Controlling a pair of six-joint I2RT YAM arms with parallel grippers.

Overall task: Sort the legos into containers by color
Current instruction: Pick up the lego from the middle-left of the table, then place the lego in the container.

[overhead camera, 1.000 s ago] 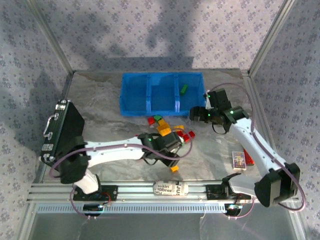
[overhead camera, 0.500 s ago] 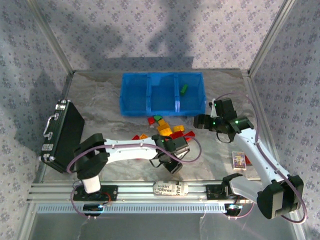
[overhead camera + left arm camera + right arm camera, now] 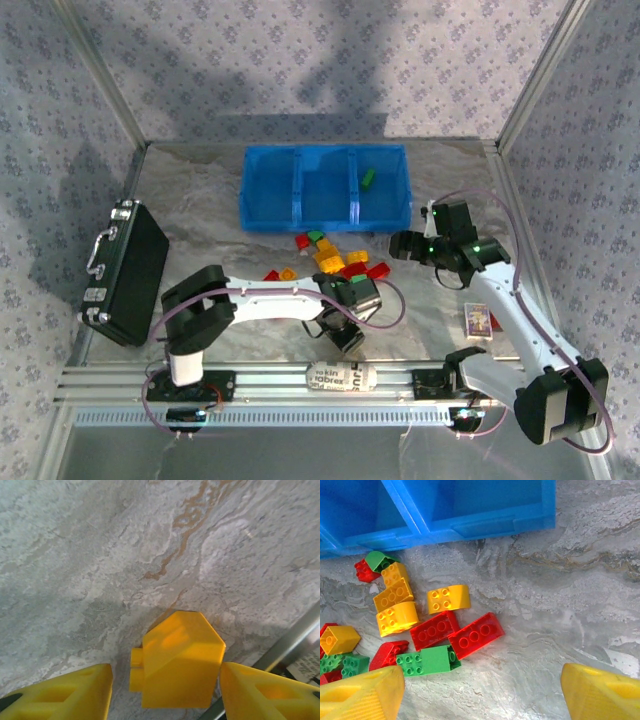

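At the far left the black hard case stands clear of the work. My left pincer is down at the near edge of the worktop. Its fingers are spread to either side of a lone yellow brick resting there. A gap shows on one side, so I judge the brick straddled, not pinched. Further in, the loose legos are heaped just in front of the blue bin, a short carry from its compartments. One green brick lies in the right compartment, so green belongs there. My right pincer hangs spread and empty to the right of the heap, looking down on it to pick a brick.
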